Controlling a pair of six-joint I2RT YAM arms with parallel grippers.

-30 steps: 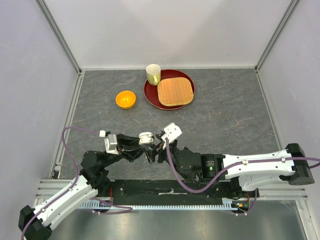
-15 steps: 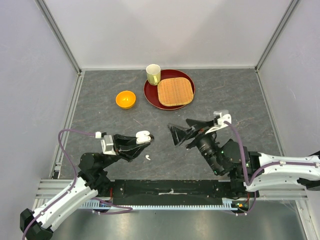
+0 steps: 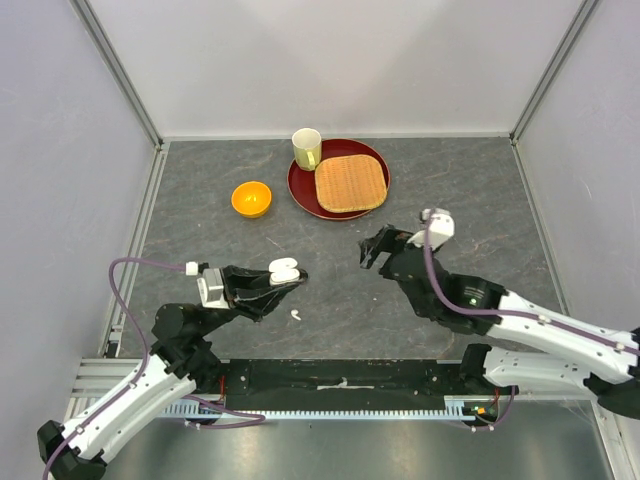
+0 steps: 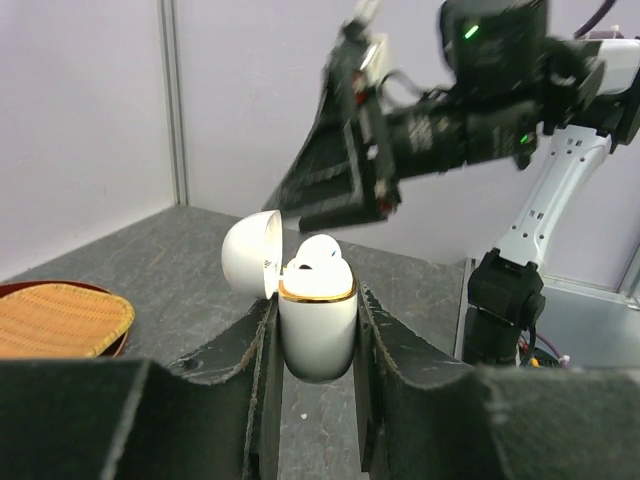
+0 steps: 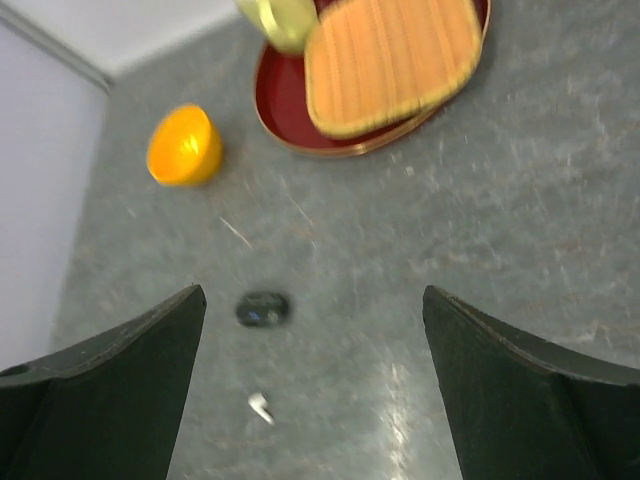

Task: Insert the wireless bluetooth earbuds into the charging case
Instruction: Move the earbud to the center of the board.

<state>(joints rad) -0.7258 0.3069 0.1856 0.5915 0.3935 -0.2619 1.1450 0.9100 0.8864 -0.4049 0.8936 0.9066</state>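
My left gripper (image 3: 283,276) is shut on the white charging case (image 4: 317,322) and holds it upright above the table. Its lid (image 4: 249,255) is open, and one white earbud (image 4: 319,254) sits in the top. The case also shows in the top view (image 3: 285,269). A second white earbud (image 3: 296,314) lies on the table just right of the left gripper; it shows in the right wrist view too (image 5: 260,405). My right gripper (image 3: 374,250) is open and empty, up over the table's middle, apart from the case. No black buds can be made out for certain.
An orange bowl (image 3: 251,198) stands at the back left. A red plate (image 3: 303,190) holds a woven mat (image 3: 350,183) and a yellow cup (image 3: 306,148). A small dark oval thing (image 5: 262,308), blurred, lies on the table between bowl and loose earbud.
My right gripper has drawn back from the case, down and to the right, and stands open. The white earbud on the table has come into view. My left gripper still holds the case.
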